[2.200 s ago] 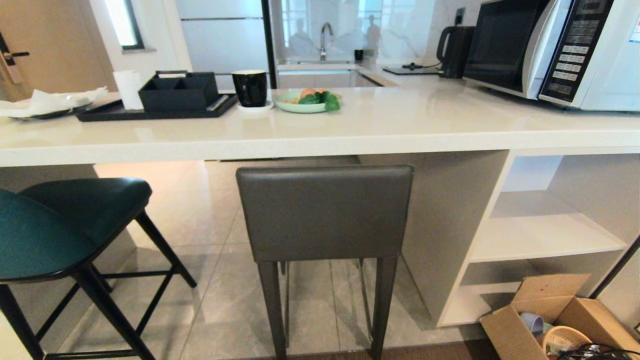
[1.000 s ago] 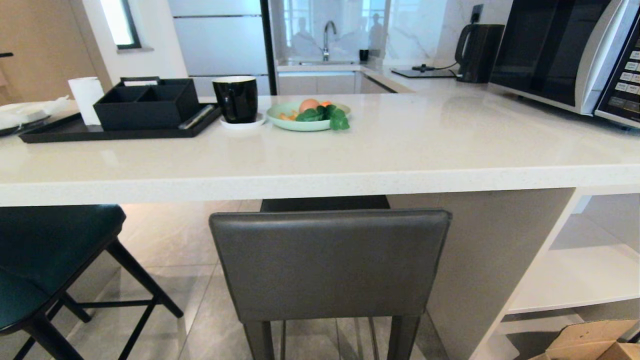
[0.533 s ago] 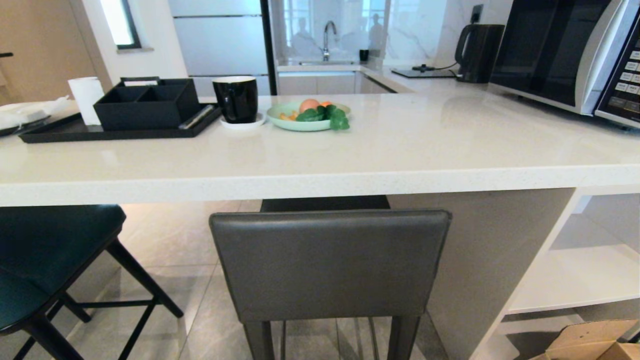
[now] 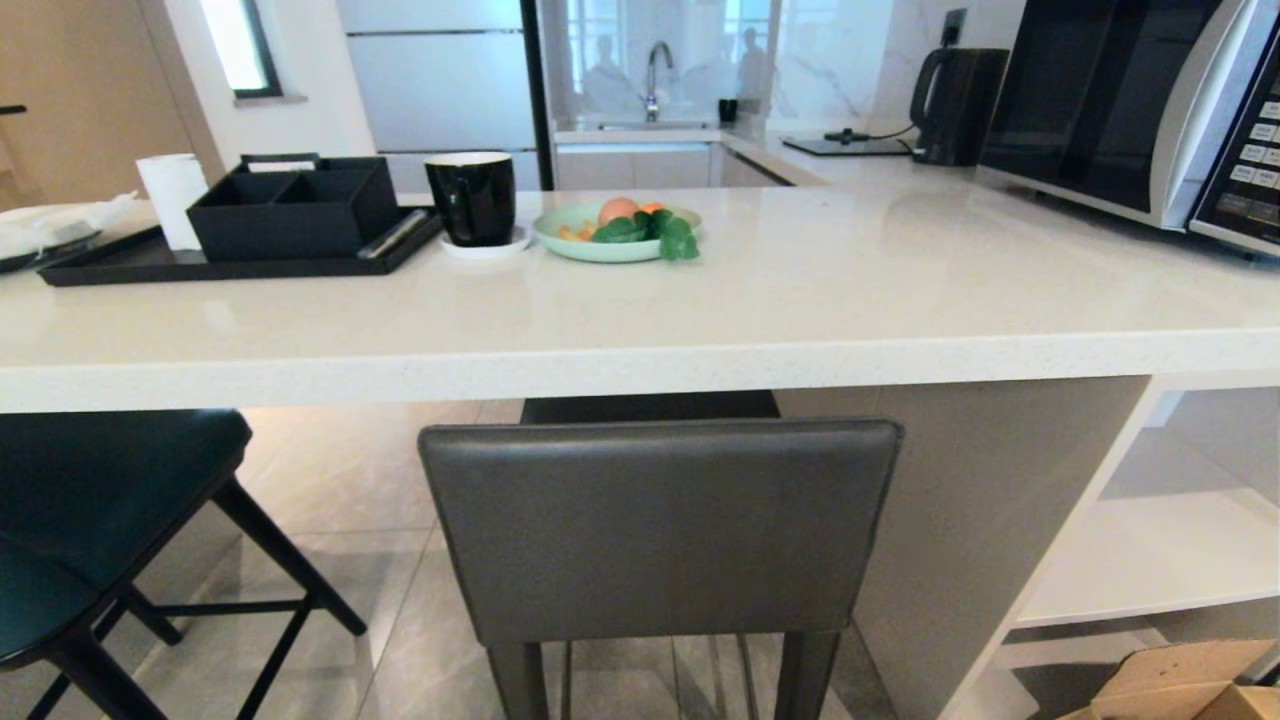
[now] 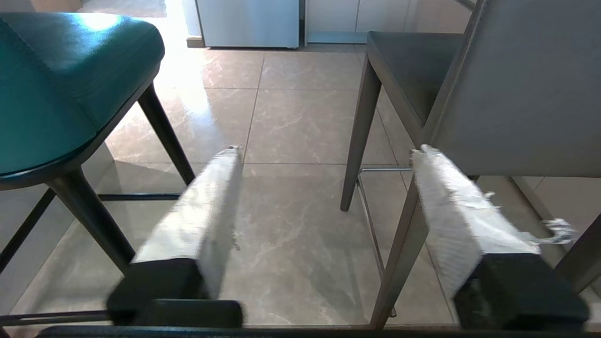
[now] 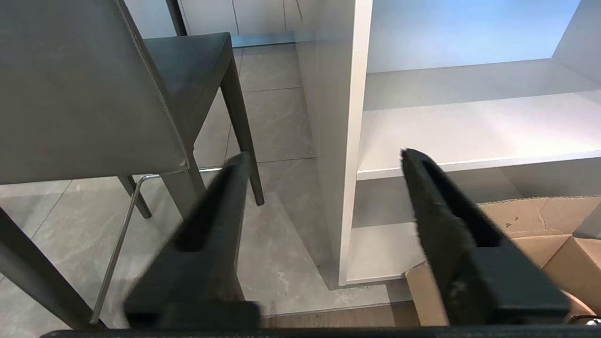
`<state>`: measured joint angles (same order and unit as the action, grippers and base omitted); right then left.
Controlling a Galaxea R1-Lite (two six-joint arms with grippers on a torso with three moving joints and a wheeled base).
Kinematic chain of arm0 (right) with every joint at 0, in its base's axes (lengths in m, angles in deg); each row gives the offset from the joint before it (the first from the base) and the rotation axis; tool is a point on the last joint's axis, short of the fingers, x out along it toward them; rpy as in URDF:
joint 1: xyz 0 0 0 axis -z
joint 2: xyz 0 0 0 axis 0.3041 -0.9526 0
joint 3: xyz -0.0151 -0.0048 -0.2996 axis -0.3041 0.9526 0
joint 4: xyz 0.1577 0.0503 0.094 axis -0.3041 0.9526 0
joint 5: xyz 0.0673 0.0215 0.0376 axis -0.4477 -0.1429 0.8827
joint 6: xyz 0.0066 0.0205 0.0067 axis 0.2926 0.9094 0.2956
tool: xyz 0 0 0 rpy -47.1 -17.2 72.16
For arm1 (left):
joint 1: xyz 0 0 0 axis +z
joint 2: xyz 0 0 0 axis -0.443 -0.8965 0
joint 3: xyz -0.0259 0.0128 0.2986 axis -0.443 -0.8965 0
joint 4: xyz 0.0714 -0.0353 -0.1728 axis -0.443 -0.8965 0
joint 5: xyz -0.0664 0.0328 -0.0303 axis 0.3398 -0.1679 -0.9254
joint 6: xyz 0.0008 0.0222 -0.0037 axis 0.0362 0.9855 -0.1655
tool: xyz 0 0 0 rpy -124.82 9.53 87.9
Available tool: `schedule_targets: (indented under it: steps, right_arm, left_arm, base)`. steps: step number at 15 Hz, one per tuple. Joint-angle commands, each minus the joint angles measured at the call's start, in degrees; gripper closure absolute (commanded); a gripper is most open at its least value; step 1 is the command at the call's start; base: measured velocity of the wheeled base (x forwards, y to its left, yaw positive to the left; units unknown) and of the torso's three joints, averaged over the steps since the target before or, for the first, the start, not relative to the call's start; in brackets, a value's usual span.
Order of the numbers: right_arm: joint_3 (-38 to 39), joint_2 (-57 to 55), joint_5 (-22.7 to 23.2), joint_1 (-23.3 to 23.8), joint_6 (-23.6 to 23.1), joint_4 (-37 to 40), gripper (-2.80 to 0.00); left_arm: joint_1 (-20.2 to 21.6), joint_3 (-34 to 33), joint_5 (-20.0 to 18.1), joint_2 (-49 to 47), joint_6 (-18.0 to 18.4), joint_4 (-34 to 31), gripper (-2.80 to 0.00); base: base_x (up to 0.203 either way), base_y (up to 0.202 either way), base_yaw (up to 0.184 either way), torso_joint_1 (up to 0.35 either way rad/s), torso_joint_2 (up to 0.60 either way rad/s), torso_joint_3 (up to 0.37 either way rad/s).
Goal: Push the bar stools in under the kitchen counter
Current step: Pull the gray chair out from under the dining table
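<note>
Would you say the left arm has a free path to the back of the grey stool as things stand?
Probably yes. The left gripper is open and empty, low behind the grey stool, with only bare floor between its fingers. The teal stool stands off to the other side, apart from it.

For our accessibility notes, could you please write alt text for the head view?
A grey stool stands with its seat tucked under the white counter, its back just outside the edge. A teal stool stands to its left, partly under. On the counter sit a tray, mug, plate and microwave.
</note>
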<state>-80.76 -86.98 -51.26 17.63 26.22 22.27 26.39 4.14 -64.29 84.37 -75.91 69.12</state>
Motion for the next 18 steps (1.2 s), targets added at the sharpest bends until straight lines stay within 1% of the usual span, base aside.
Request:
schedule_targets:
  steps: [1, 6, 7, 8, 9, 10, 11, 12, 13, 15, 16, 18]
  right_arm:
    - [0.09, 0.00, -0.02, -0.01, -0.01, -0.02, -2.80]
    - [0.09, 0.00, -0.02, -0.01, -0.10, -0.02, -2.80]
    - [0.09, 0.00, 0.01, -0.01, -0.13, -0.02, -2.80]
    - [0.07, 0.00, 0.30, -0.01, -0.96, -0.16, -2.80]
    - [-0.21, 0.02, 0.80, -0.01, -3.34, 0.04, -2.80]
    - [-1.19, -0.76, 1.94, -0.01, -4.54, 0.33, -2.80]
    - [-3.33, -3.03, 3.01, -0.01, -4.43, 0.43, -2.80]
    - [-6.08, -6.37, 3.78, -0.19, -3.70, 0.38, -2.80]
    - [-8.69, -10.29, 4.26, -0.80, -2.95, 0.29, -2.80]
    - [-11.83, -18.60, 4.76, -2.65, -2.39, -1.17, -2.80]
    - [-12.15, -22.76, 4.98, -3.40, -2.45, -3.64, -2.80]
    - [-11.87, -31.33, 6.13, -5.57, -2.36, -11.19, -2.80]
  left_arm:
    - [-0.01, 0.00, 0.01, 0.01, -0.02, 0.00, -2.80]
    - [0.17, 0.00, -0.06, -0.07, 0.33, 0.12, -2.80]
    - [0.10, 0.00, -0.07, 0.01, 1.76, 0.17, -2.80]
    - [0.08, 0.00, 0.03, 0.01, 1.82, 0.16, -2.80]
    - [0.08, 0.00, 0.03, 0.03, 1.82, 0.04, -2.80]
    - [0.08, 0.00, -0.44, 0.09, 2.83, 1.69, -2.80]
    - [0.04, 0.50, -2.39, 0.04, 3.17, 3.19, -2.80]
    - [0.09, 3.25, -5.87, -0.74, 2.50, 2.99, -2.80]
    - [0.10, 6.85, -8.08, -3.27, 1.47, 1.77, -2.80]
    - [-0.58, 12.09, -10.19, -12.94, -1.95, 1.60, -2.80]
    - [-1.56, 13.16, -10.90, -17.61, -3.39, 3.72, -2.80]
    - [-3.62, 13.13, -12.90, -26.11, -5.06, 11.09, -2.80]
  base:
    - [0.000, 0.000, 0.000, 0.000, 0.00, 0.000]
    - [0.000, 0.000, 0.000, 0.000, 0.00, 0.000]
    - [0.000, 0.000, 0.000, 0.000, 0.00, 0.000]
    - [0.000, 0.000, 0.000, 0.000, 0.00, 0.000]
    - [0.000, 0.000, 0.000, 0.000, 0.00, 0.000]
    - [0.000, 0.000, 0.000, 0.000, 0.00, 0.000]
    - [0.000, 0.000, 0.000, 0.000, 0.00, 0.000]
    - [0.000, 0.000, 0.000, 0.000, 0.00, 0.000]
    - [0.000, 0.000, 0.000, 0.000, 0.00, 0.000]
    - [0.000, 0.000, 0.000, 0.000, 0.00, 0.000]
    - [0.000, 0.000, 0.000, 0.000, 0.00, 0.000]
    - [0.000, 0.000, 0.000, 0.000, 0.00, 0.000]
